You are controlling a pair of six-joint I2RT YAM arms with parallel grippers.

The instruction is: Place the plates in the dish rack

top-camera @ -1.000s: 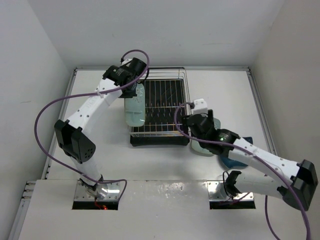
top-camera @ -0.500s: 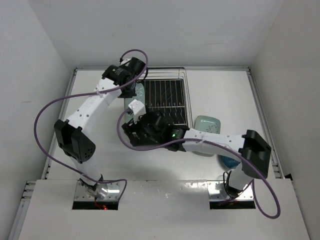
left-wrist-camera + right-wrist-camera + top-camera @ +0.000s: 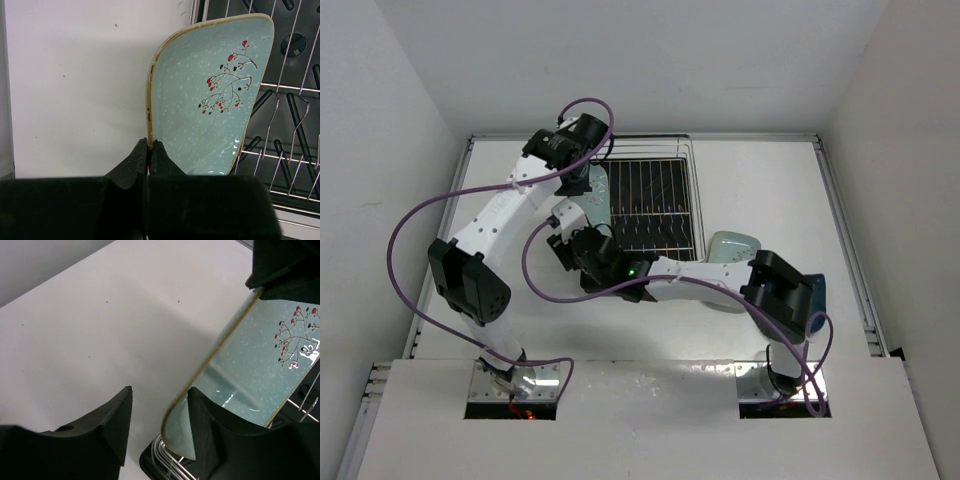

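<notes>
Left end effector point(image 3: 149, 145) is pinched narrow on the rim of a mint plate point(image 3: 210, 115), held on edge w/ long axis running away along the left side of the dish rack point(image 3: 295, 100). Right end effector point(image 3: 159, 390) is spread wide, plate's lower corner seen betw. its fingers. Glossy speckled glaze, thin chrome wires.

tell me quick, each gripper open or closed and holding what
Left gripper: closed on the rim of the mint-green plate.
Right gripper: open, holding nothing, close to that plate's lower corner.
</notes>
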